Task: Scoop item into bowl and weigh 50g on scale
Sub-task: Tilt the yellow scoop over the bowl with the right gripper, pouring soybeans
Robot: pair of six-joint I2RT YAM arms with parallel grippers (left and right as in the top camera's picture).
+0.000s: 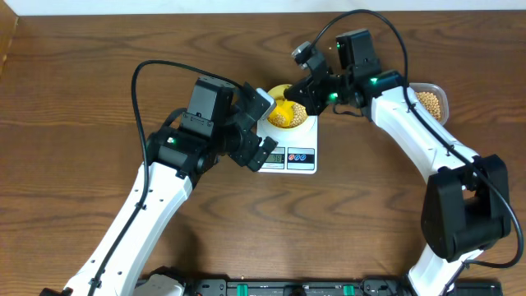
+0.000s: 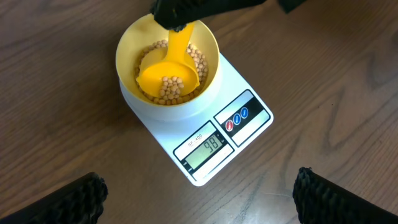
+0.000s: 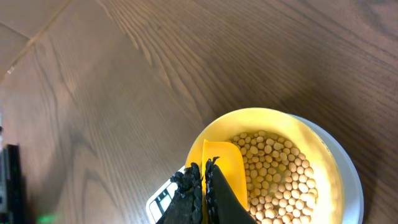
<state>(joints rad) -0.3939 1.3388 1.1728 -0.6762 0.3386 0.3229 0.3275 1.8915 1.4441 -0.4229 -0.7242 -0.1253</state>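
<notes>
The pale yellow bowl (image 2: pixel 168 71) stands on the white scale (image 2: pixel 214 134), whose display shows digits. Beige beans (image 2: pixel 171 88) lie in the bowl and in the bright yellow scoop (image 2: pixel 169 71), whose head rests inside the bowl. My right gripper (image 3: pixel 204 180) is shut on the scoop's handle over the bowl (image 3: pixel 336 168); beans (image 3: pixel 273 174) fill it. In the overhead view the bowl (image 1: pixel 285 113) sits on the scale (image 1: pixel 289 148), the right gripper (image 1: pixel 316 86) beside it. My left gripper (image 2: pixel 199 202) is open and empty above the table at the left of the scale.
A clear plastic tub (image 1: pixel 431 101) with more beans stands at the right, behind the right arm. The left arm (image 1: pixel 201 136) hovers just left of the scale. Bare wooden table surrounds the scale.
</notes>
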